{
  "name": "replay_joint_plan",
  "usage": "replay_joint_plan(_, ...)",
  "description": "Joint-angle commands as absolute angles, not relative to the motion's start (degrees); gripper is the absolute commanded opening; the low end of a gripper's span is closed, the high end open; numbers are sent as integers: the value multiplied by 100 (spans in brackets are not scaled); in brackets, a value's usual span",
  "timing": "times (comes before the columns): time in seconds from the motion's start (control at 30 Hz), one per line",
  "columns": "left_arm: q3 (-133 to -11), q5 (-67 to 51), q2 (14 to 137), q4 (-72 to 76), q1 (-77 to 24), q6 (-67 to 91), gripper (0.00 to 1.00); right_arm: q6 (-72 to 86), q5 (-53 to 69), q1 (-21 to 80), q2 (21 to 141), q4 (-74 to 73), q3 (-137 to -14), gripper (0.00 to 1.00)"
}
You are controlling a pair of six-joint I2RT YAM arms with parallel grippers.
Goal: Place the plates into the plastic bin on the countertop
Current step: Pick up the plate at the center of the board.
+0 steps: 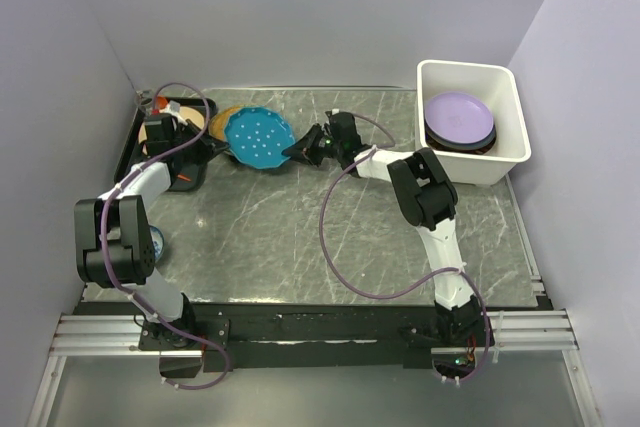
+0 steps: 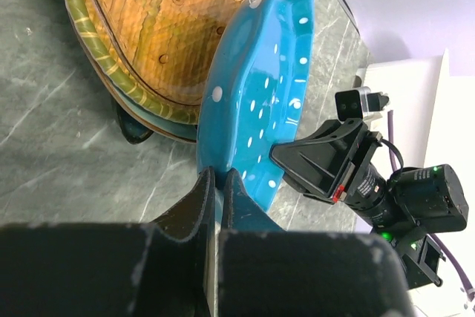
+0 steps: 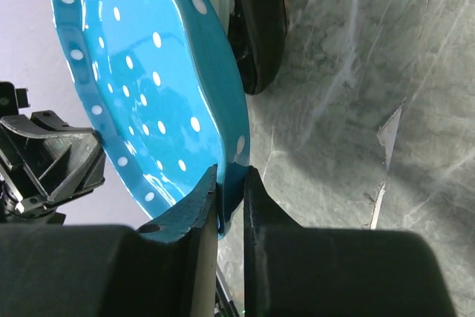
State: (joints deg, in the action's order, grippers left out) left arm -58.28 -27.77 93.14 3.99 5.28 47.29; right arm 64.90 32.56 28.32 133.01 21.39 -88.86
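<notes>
The dotted teal plate (image 1: 258,137) hangs face up, tilted with its left side higher, over the worktop (image 1: 260,237), with left jaws and right jaws clenched on opposite rim edges

The counter (image 1: 300,222) is dark grey stone with thin white veins. At its far right corner stands the white plastic bin (image 1: 508,159), its base flat on the stone. At the far left corner lies a flat black tray (image 1: 131,150). Near the left edge sits a small dark blue round thing (image 1: 160,245), half hidden and possibly a plate.
</notes>
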Motion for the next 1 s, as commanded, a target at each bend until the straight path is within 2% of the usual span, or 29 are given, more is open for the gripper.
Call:
replay_joint_plan(0.0, -5897, -3006, 9070, 782, 527, 4808, 1, 6478, 3331, 2839, 12876, 2452, -8886, 1)
replay_joint_plan(0.13, -5924, -2997, 9009, 756, 527, 4781, 5, 6425, 3287, 2830, 12736, 2373, -8868, 1)
replay_joint_plan(0.23, -5933, -2997, 8939, 747, 527, 4781, 13, 6390, 3252, 2804, 12639, 2312, -8851, 1)
replay_joint_plan(0.33, -5924, -3015, 8851, 791, 527, 4790, 29, 6337, 3217, 2795, 12542, 2215, -8833, 1)
replay_joint_plan(0.37, -5915, -3015, 8824, 808, 527, 4807, 40, 6302, 3217, 2778, 12516, 2180, -8833, 1)
replay_joint_plan(0.43, -5889, -2971, 8711, 852, 527, 4816, 51, 6276, 3191, 2760, 12437, 2145, -8807, 1)
replay_joint_plan(0.47, -5871, -2945, 8684, 861, 527, 4816, 62, 6267, 3182, 2768, 12410, 2118, -8789, 1)
replay_joint_plan(0.57, -5845, -2874, 8552, 853, 519, 4773, 76, 6232, 3164, 2751, 12305, 2109, -8754, 1)
replay_joint_plan(0.67, -5801, -2821, 8429, 852, 536, 4746, 82, 6223, 3173, 2733, 12226, 2136, -8710, 1)
replay_joint_plan(0.97, -5731, -2672, 8236, 765, 527, 4650, 89, 6267, 3296, 2707, 11971, 2259, -8675, 1)
